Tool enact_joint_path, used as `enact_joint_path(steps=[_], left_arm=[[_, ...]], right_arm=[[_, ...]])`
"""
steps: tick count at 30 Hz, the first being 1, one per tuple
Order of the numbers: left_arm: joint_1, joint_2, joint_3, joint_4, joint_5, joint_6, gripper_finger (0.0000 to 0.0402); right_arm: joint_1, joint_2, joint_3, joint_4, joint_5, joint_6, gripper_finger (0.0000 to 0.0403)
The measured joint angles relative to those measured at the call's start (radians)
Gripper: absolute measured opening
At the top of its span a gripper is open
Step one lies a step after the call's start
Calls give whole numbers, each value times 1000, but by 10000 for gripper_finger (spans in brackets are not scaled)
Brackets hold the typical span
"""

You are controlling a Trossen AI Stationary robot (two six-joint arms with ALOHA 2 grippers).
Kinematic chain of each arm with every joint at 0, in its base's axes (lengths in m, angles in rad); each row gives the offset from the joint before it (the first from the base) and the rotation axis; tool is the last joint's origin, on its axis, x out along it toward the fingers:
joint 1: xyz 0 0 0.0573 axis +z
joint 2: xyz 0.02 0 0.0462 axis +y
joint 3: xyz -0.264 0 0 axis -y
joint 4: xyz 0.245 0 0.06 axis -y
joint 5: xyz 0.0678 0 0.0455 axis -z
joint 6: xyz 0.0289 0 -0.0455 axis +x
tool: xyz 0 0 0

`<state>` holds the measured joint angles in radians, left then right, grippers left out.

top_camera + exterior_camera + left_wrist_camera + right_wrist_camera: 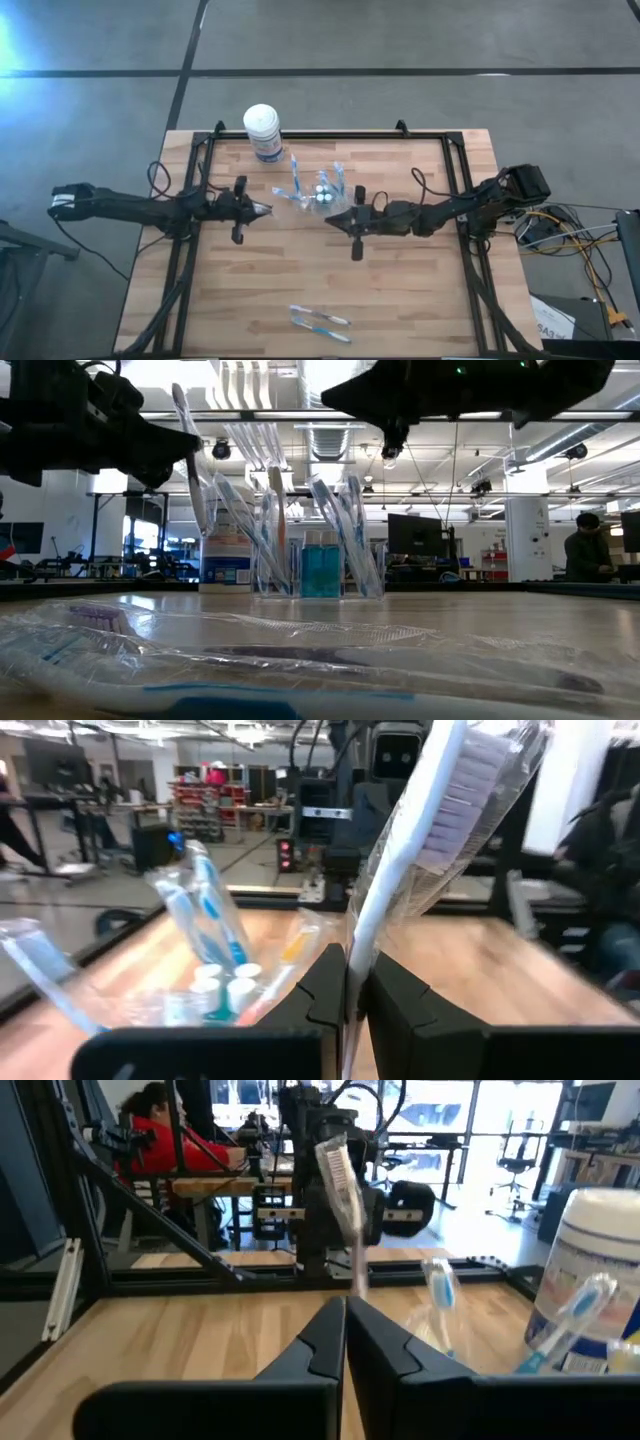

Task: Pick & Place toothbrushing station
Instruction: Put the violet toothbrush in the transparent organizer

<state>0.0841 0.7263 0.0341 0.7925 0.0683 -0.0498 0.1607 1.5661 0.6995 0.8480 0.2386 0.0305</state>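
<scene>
A small clear cup (320, 197) stands on the table's far middle with several blue-and-white toothbrushes leaning in it and white-capped pieces inside; it also shows in the low view (320, 565) and the left wrist view (215, 985). My left gripper (264, 210) hovers just left of the cup, shut on a wrapped white toothbrush (420, 850). My right gripper (330, 217) hovers just near and right of the cup, shut and empty (343, 1325). My left gripper pinches the wrapped toothbrush by its white handle (352, 982) between its two fingers, wrapper included. The fingers come level from the table's left and lie across the handle. The brush stands nearly upright, bristle head (180, 405) up, lifted clear of the table.
A white-lidded tub with a blue label (263, 132) stands at the far edge, left of the cup. Two wrapped toothbrushes (320, 322) lie near the table's near edge. Black frame rails (190, 200) run along the table's sides. A person (585, 555) stands far off in the room.
</scene>
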Motion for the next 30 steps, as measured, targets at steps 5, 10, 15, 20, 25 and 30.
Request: enact_joint_path(steps=[5,10,15,20,25,30], left_arm=[[1,77,42,10,-62,68,24],[13,177,112,11,-72,146,24],[63,275,153,73,-90,180,24],[149,371,165,239,-40,106,24],[197,472,204,287,23,50,24],[198,584,249,321,34,47,24]], right_arm=[[20,0,-58,10,0,21,8],[50,0,-100,26,23,38,8],[87,0,-140,51,103,42,8],[98,-5,-178,111,105,40,8],[97,-6,-198,155,105,38,8],[97,-6,-200,161,105,38,8]])
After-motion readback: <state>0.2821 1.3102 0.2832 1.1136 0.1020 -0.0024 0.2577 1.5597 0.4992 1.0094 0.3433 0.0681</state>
